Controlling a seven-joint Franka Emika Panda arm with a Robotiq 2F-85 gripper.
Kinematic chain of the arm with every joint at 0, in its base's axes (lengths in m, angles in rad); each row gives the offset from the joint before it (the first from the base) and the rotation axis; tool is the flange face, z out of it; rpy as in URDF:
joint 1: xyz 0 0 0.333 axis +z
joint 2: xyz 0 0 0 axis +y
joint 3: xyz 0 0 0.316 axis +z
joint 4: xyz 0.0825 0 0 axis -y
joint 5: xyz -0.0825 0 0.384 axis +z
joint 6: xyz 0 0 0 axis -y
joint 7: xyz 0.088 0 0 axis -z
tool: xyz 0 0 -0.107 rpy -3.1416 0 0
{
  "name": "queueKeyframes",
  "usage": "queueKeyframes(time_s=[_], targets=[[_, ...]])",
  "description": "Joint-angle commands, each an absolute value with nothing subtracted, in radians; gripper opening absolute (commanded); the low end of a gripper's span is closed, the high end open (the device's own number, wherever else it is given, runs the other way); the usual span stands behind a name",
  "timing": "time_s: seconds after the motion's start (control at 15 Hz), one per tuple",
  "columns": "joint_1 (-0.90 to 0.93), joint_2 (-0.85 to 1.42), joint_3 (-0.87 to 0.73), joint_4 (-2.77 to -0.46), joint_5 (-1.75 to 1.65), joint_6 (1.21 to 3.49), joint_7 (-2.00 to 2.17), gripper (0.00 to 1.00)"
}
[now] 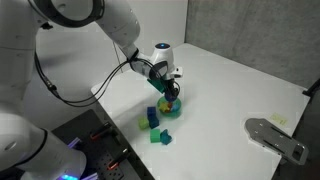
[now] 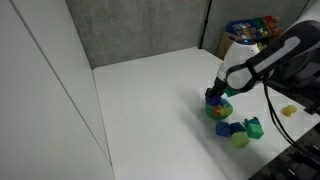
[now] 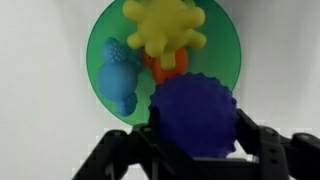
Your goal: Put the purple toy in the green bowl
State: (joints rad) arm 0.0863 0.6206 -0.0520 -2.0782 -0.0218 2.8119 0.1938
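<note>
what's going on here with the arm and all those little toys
The robot arm's gripper holds the purple toy between its fingers, over the edge of the green bowl. It has not let go yet. The bowl holds a yellow spiky toy, a blue toy and something orange. In an exterior view, a few coloured blocks lie on the white table beside the bowl.
</note>
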Motion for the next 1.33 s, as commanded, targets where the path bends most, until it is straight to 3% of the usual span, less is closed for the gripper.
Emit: queueKeyframes(time_s=[0.0, 0.13, 0.73, 1.27], targets=[[0.07, 0.595, -0.04, -2.085, -0.008, 2.796, 0.158, 0.94], [0.063, 0.569, -0.028, -2.108, -0.004, 2.793, 0.146, 1.0], [0.015, 0.325, 0.071, -2.293, 0.059, 2.715, 0.043, 1.0], [0.027, 0.029, 0.001, -2.401, 0.009, 2.52, 0.103, 1.0]])
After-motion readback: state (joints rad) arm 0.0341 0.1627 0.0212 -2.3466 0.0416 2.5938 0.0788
